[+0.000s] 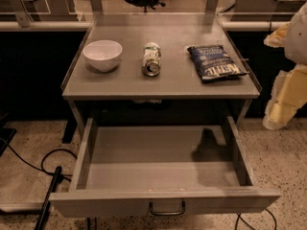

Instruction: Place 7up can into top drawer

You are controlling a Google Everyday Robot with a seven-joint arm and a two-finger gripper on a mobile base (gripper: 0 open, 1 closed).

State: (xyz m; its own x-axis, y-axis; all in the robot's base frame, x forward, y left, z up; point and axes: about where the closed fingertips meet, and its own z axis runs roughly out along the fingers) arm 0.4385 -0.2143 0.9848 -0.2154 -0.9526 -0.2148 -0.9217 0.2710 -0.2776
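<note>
The 7up can (151, 59) lies on its side in the middle of the grey tabletop (163, 83), its silver end facing the front. The top drawer (163, 164) is pulled wide open below the tabletop and holds nothing. Its grey front panel carries a small dark U-shaped handle (167, 209). My gripper (280, 110) hangs at the far right edge of the view, beside the table's right side and well away from the can. It holds nothing that I can see.
A white bowl (102, 54) stands left of the can. A dark blue chip bag (215, 62) lies right of it. Black cables (50, 169) run over the speckled floor at the left. A railing and furniture stand behind the table.
</note>
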